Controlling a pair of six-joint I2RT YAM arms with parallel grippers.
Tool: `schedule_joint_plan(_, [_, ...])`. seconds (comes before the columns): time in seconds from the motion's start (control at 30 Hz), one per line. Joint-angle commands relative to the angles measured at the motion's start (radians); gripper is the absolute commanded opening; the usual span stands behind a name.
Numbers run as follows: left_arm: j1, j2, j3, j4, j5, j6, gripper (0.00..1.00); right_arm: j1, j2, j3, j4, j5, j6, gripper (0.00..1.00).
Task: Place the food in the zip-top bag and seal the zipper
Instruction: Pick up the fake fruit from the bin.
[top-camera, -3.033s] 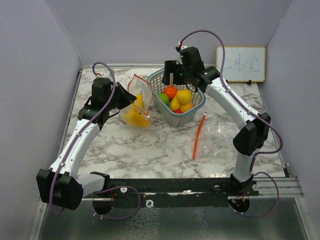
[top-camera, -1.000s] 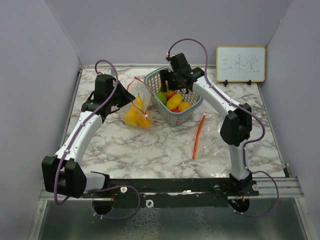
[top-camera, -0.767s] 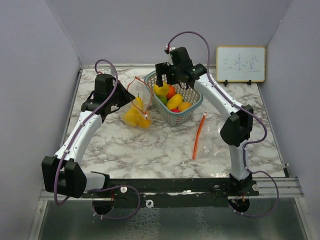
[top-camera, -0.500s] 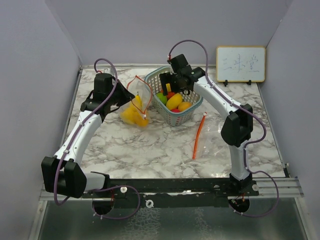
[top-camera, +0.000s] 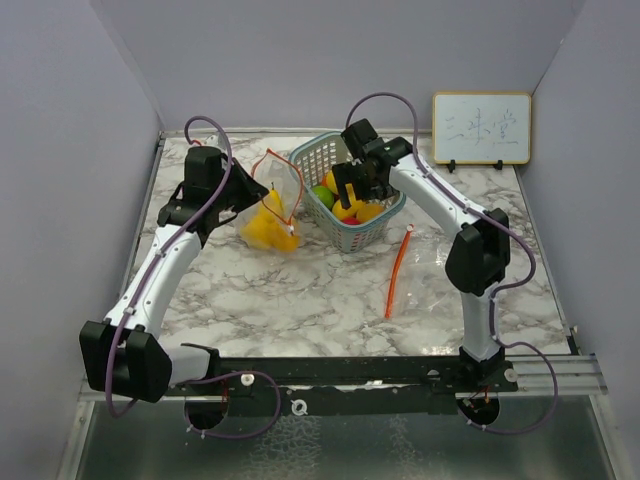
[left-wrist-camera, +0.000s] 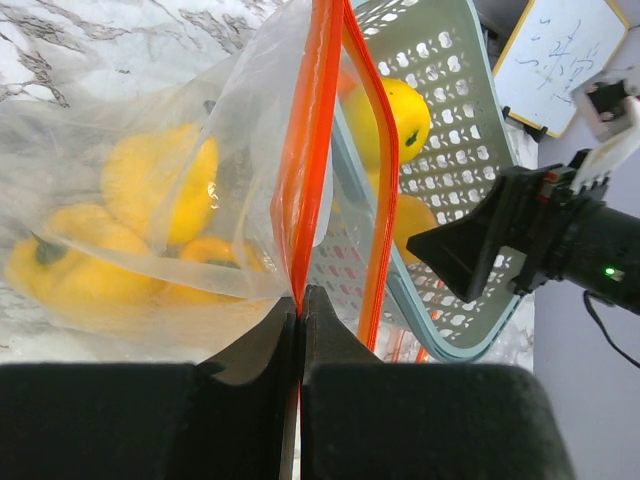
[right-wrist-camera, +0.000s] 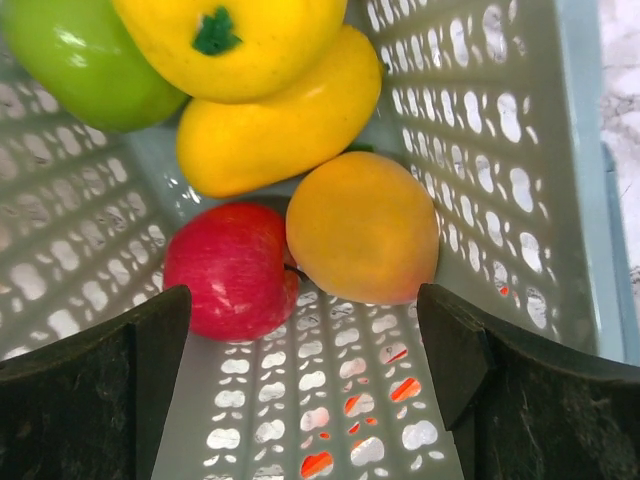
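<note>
Food (top-camera: 366, 212) is split between two containers. In the left wrist view we see several yellow fruits (left-wrist-camera: 160, 190) inside the clear zip-top bag (left-wrist-camera: 230, 110). The bag lies on the marble table (top-camera: 300, 290), just left of the pale blue basket (top-camera: 388, 212). The left gripper (left-wrist-camera: 300, 296) has its jaws pressed together on the orange zipper (left-wrist-camera: 318, 120) at the bag's rim and holds that edge raised. The other side of the rim stands apart from the pinched side, so the mouth is open.

The right gripper (right-wrist-camera: 300, 320) hangs inside the basket with its jaws spread wide. Between its fingers (right-wrist-camera: 90, 400) we see a red apple (right-wrist-camera: 230, 270) touching a round orange fruit (right-wrist-camera: 362, 228) on the basket floor. Beyond them lies a long yellow fruit (right-wrist-camera: 280, 125). A yellow pepper (right-wrist-camera: 235, 40) rests against it, with a green fruit (right-wrist-camera: 70, 65) beside the pepper.

In the top view, a second, empty clear bag with an orange zipper (top-camera: 398, 270) lies flat on the table right of the basket. A whiteboard (top-camera: 481, 128) stands at the far right corner.
</note>
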Motion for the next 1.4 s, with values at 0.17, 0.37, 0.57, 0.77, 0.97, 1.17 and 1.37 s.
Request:
schedule_joint_plan(0.17, [0.008,-0.062,0.000,0.007,-0.005,0.009,0.00,-0.001,0.088,-0.093,-0.029,0.116,0.025,0.92])
schedule_joint_plan(0.37, [0.011,-0.065,0.003,-0.008,-0.009,0.016,0.00,-0.003,0.140,-0.129,0.018,0.155,0.035,0.86])
schedule_joint_plan(0.57, [0.013,-0.058,0.006,-0.008,-0.011,0.021,0.00,-0.003,0.151,-0.204,0.051,0.133,0.030,0.78])
schedule_joint_plan(0.77, [0.014,-0.049,-0.001,0.000,-0.004,0.015,0.00,-0.004,0.112,-0.202,0.111,0.117,-0.006,0.35])
schedule_joint_plan(0.97, [0.015,-0.047,-0.005,0.009,-0.003,0.015,0.00,-0.002,0.055,-0.162,0.150,0.122,-0.032,0.03])
schedule_joint_plan(1.17, [0.016,-0.044,-0.004,0.014,-0.004,0.016,0.00,-0.003,-0.047,-0.147,0.278,0.022,-0.043,0.02])
schedule_joint_plan(1.37, [0.016,-0.049,-0.003,0.011,-0.007,0.019,0.00,-0.002,-0.046,-0.080,0.277,-0.066,0.006,0.02])
